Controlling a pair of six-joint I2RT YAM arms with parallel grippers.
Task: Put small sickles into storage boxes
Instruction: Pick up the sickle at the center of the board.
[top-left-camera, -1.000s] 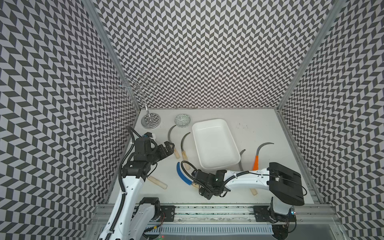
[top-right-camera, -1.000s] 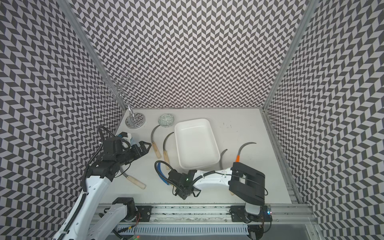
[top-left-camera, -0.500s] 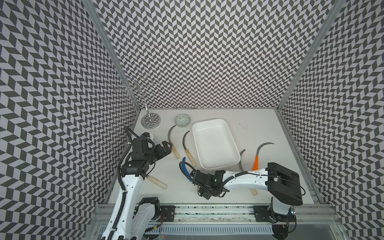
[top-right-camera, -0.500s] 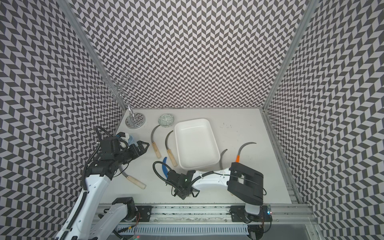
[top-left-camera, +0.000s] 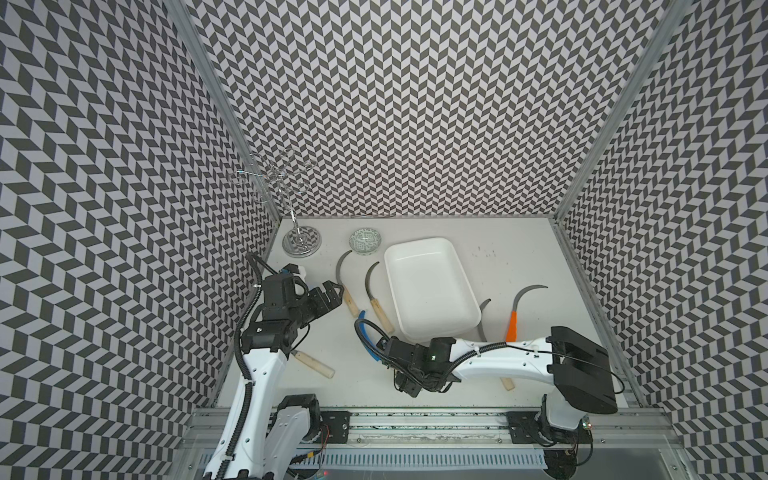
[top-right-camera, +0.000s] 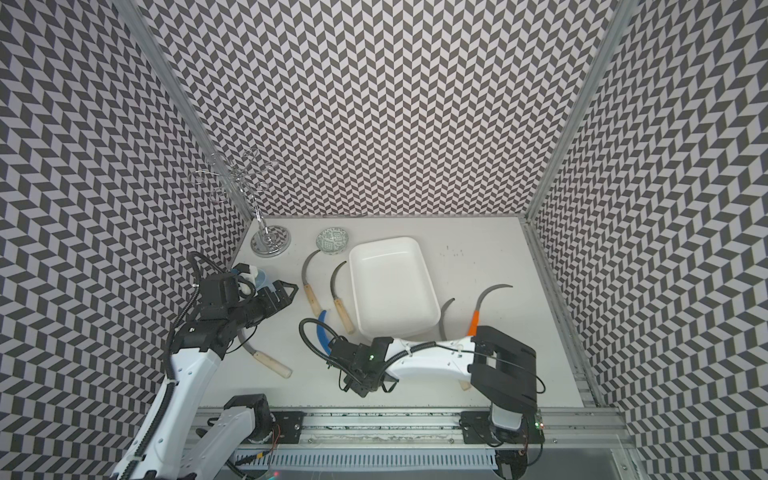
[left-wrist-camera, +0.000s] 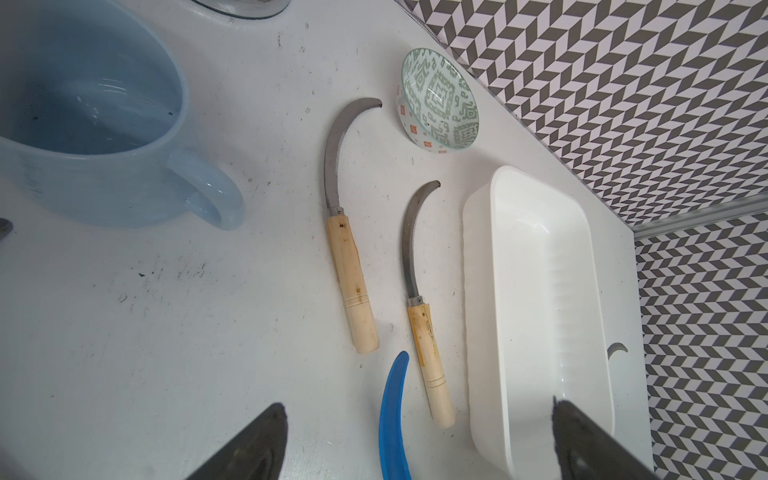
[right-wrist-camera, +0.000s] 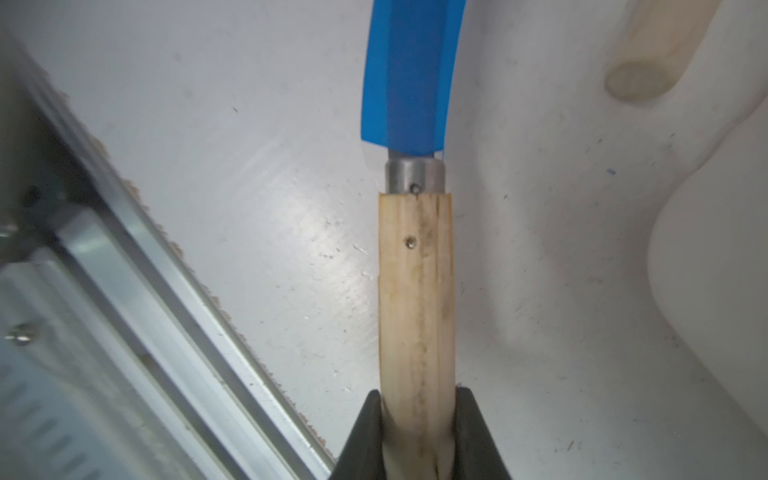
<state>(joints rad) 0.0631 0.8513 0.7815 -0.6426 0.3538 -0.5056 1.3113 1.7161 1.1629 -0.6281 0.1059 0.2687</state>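
The white storage box (top-left-camera: 428, 286) (left-wrist-camera: 540, 311) lies mid-table and holds nothing. My right gripper (top-left-camera: 388, 353) (right-wrist-camera: 417, 395) is shut on the pale wooden handle (right-wrist-camera: 415, 291) of the blue-bladed small sickle (top-left-camera: 365, 332) (top-right-camera: 322, 328), close to the box's near left corner. Two grey-bladed sickles (top-left-camera: 347, 282) (top-left-camera: 376, 291) lie left of the box. My left gripper (top-left-camera: 332, 291) (left-wrist-camera: 415, 409) hovers open beside them, holding nothing. Another sickle (top-left-camera: 313, 363) lies partly under the left arm. The orange-handled sickle (top-left-camera: 513, 324) and a grey blade (top-left-camera: 482, 320) lie right of the box.
A patterned bowl (top-left-camera: 365, 242) and a metal wire stand (top-left-camera: 301, 241) sit at the back left. A light-blue mug (left-wrist-camera: 83, 116) stands by the left wall behind my left gripper. The front rail (right-wrist-camera: 124, 291) runs close to the right gripper.
My right gripper has closed on the blue-bladed sickle's handle, and the blade has shifted away from the front edge toward the box. The left arm has drawn back slightly.
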